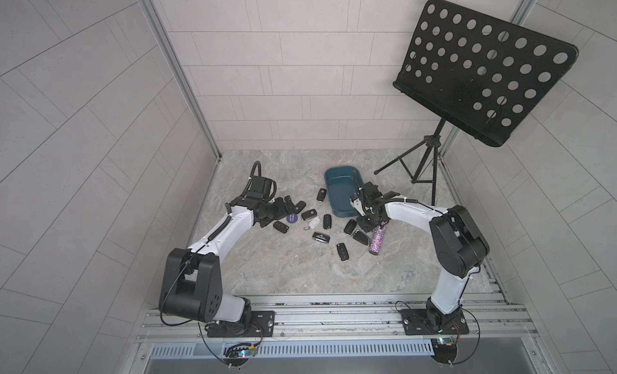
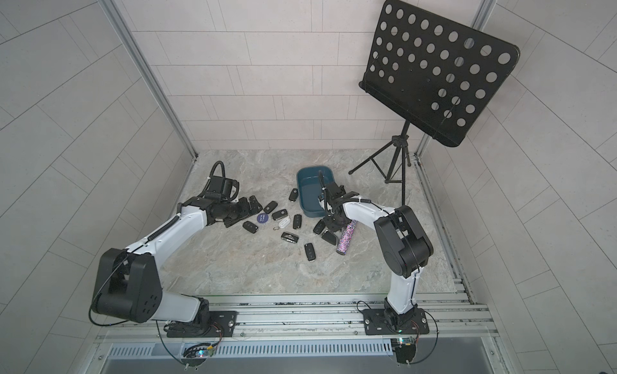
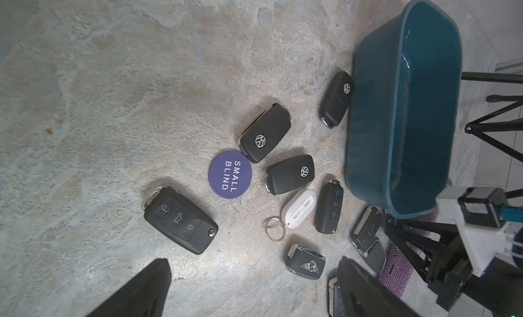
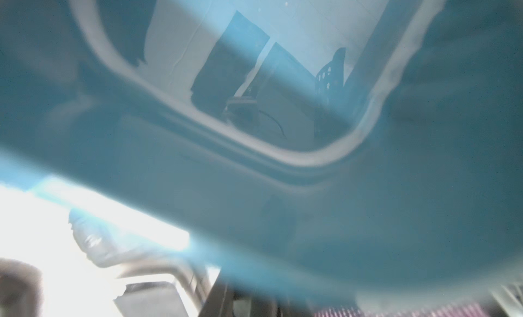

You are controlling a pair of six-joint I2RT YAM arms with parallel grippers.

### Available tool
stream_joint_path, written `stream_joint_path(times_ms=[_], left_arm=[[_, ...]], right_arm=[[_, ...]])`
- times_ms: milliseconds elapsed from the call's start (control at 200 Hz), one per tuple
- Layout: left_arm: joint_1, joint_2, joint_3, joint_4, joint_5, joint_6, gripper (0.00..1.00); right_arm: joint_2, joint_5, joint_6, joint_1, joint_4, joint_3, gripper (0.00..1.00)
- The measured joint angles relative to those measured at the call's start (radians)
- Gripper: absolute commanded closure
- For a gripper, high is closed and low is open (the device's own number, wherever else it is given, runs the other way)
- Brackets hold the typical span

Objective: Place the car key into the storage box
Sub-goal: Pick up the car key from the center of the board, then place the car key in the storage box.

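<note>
The storage box (image 1: 334, 202) is a dark teal tub on the stone floor, and nothing shows inside it in both top views. Several black car keys lie loose in front of it, among them one beside the box (image 3: 336, 97) and one with its buttons up (image 3: 181, 219). My left gripper (image 3: 254, 290) hangs open over bare floor, left of the keys (image 1: 309, 214). My right gripper (image 1: 365, 222) points down at the box's near right corner, over two keys (image 1: 350, 226). Its jaws are shut; whatever is between them is hidden. The right wrist view is blurred teal box wall (image 4: 396, 216).
A purple "SMALL BLIND" chip (image 3: 230, 171) and a white tag on a ring (image 3: 297, 211) lie among the keys. A glittery purple tube (image 1: 377, 238) lies beside the right gripper. A black music stand (image 1: 430, 175) rises at the back right. Metal rails run along the front edge.
</note>
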Motion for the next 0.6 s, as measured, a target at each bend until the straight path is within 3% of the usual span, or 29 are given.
stream_joint_path(times_ms=[355,600], left_arm=[[0.000,0.028,0.023,0.006,0.029,-0.014,0.00],[0.000,0.054,0.065,0.007,0.067,-0.014,0.00]], right_arm=[[-0.238,-0.106,0.093,-0.005,-0.059,-0.092,0.90],[-0.293,-0.227,0.202,-0.027,-0.064,-0.019,0.90]])
